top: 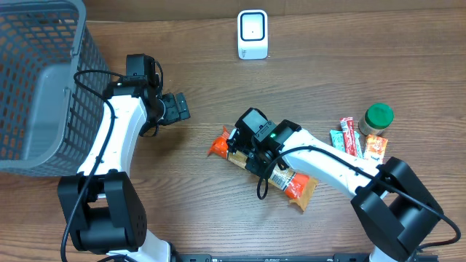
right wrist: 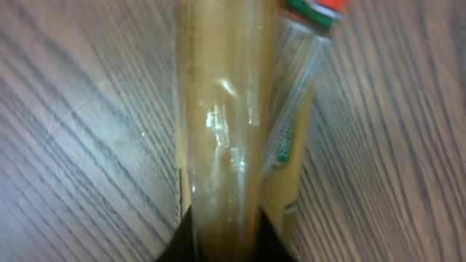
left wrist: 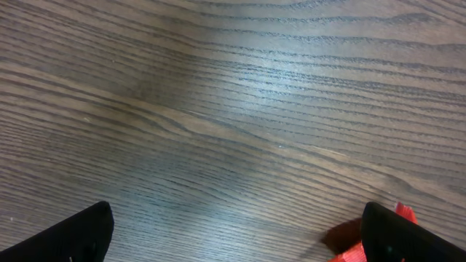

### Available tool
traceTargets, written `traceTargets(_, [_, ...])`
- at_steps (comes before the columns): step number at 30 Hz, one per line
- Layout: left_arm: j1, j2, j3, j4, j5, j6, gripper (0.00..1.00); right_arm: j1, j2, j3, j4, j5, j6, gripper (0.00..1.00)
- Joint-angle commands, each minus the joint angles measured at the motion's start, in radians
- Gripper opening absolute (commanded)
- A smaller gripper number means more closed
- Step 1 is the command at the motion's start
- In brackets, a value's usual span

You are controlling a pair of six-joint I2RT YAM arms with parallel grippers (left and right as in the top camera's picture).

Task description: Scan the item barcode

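Presently: 1 snack packet [top: 297,186], orange and tan, lying mid-table, near of the white scanner [top: 253,34]. Right gripper [top: 240,151]: pinched narrow on the packet, seemingly on its clear wrapper. Left gripper [top: 175,108]: jaws wide, holding nothing, right of the grey basket [top: 36,80].

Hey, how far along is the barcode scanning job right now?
Done: nothing scanned yet. In hand: the right pincer is shut on the snack packet, far from the white scanner. Still to do: lift it and present it to the scanner. The left pincer hangs open, empty.
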Motion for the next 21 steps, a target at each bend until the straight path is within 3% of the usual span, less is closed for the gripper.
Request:
traceTargets(1, [-0.001, -0.020, 0.013, 0.000, -0.010, 0.019, 1.00, -0.003, -0.003, 0.011, -0.002, -0.006, -0.006, 0.04])
traceTargets(7, [-0.001, -0.020, 0.013, 0.000, -0.010, 0.019, 1.00, 0.009, -0.036, 0.094, -0.107, -0.006, 0.001, 0.04])
traceTargets(16, [-0.001, -0.020, 0.013, 0.000, -0.010, 0.019, 1.00, 0.010, -0.229, 0.126, -0.137, 0.004, 0.009, 0.04])
traceTargets(21, [-0.001, -0.020, 0.013, 0.000, -0.010, 0.019, 1.00, -0.010, -0.322, 0.139, -0.141, 0.203, 0.137, 0.03])
